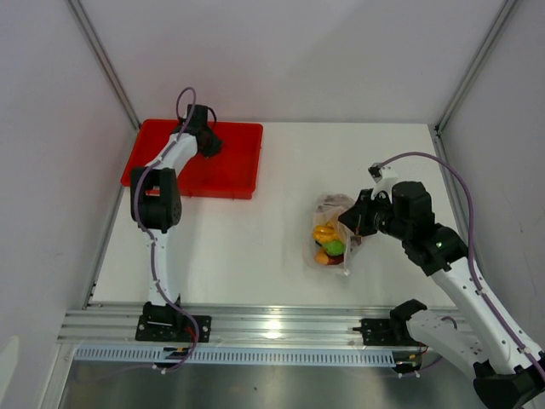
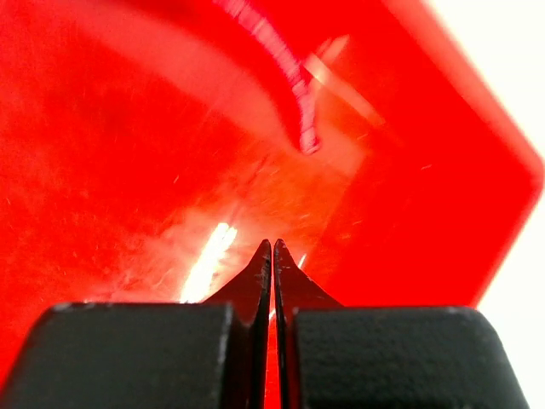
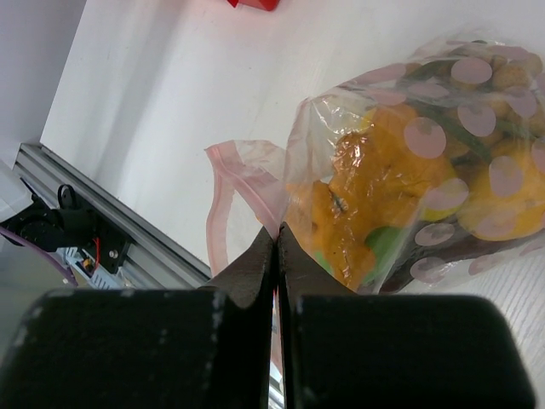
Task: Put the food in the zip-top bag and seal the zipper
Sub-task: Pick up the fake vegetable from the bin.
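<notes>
The clear zip-top bag (image 1: 330, 243) lies on the white table, right of centre, with the toy food (image 1: 328, 241) inside it: yellow, orange, green and brown pieces. In the right wrist view the bag (image 3: 426, 162) bulges with orange and yellow food (image 3: 375, 196), and its pink zipper strip (image 3: 220, 213) curls at the mouth. My right gripper (image 3: 277, 232) is shut on the pink edge of the bag; it sits at the bag's right side (image 1: 353, 223). My left gripper (image 2: 272, 247) is shut and empty over the red tray (image 2: 128, 153).
The red tray (image 1: 230, 175) sits at the back left of the table with the left arm reaching over it. The aluminium rail (image 1: 272, 324) runs along the near edge. Walls close in the left, right and back sides.
</notes>
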Controlling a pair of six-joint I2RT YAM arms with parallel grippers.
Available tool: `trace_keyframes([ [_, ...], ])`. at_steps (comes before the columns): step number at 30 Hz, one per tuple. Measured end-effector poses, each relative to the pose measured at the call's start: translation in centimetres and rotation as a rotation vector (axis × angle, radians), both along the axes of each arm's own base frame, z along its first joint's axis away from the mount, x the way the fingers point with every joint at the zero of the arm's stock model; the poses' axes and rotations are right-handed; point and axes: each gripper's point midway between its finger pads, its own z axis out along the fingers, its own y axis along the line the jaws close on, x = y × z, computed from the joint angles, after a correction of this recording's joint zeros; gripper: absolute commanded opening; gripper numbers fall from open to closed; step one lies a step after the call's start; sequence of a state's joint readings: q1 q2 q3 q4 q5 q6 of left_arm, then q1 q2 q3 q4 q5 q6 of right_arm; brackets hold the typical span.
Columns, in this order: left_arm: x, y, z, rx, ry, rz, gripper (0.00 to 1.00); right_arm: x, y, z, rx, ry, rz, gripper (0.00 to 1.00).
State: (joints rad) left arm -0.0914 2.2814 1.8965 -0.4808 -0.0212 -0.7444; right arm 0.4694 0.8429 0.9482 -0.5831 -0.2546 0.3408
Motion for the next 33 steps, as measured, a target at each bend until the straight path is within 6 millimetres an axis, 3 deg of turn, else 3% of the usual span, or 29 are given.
trace_keyframes([
  [3, 0.8, 0.3, 2.1, 0.026, -0.034, -0.015, 0.01, -0.2, 0.1, 0.1, 0.009, 0.003, 0.004, 0.00],
  [6, 0.0, 0.6, 2.3, 0.040, -0.002, -0.023, 0.01, -0.4, 0.3, 0.2, 0.021, 0.013, 0.014, 0.00],
  [10, -3.3, 1.0, -0.3, 0.043, 0.111, -0.029, 0.00, -0.8, 0.4, 0.4, 0.037, 0.018, 0.023, 0.00],
  [15, -10.2, 1.2, -4.1, 0.038, 0.279, -0.050, 0.01, -1.5, 0.2, 0.9, 0.043, 0.014, 0.028, 0.00],
  [19, -12.9, 1.4, -3.8, 0.037, 0.291, -0.058, 0.01, -1.9, 0.0, 1.2, 0.048, 0.008, 0.028, 0.00],
  [26, -14.9, 1.5, -3.3, 0.034, 0.263, -0.062, 0.01, -2.3, -0.1, 1.6, 0.062, 0.000, 0.024, 0.00],
  [33, -19.2, 1.8, -3.7, 0.030, 0.256, -0.061, 0.00, -2.3, -0.1, 1.6, 0.065, 0.006, 0.020, 0.00],
])
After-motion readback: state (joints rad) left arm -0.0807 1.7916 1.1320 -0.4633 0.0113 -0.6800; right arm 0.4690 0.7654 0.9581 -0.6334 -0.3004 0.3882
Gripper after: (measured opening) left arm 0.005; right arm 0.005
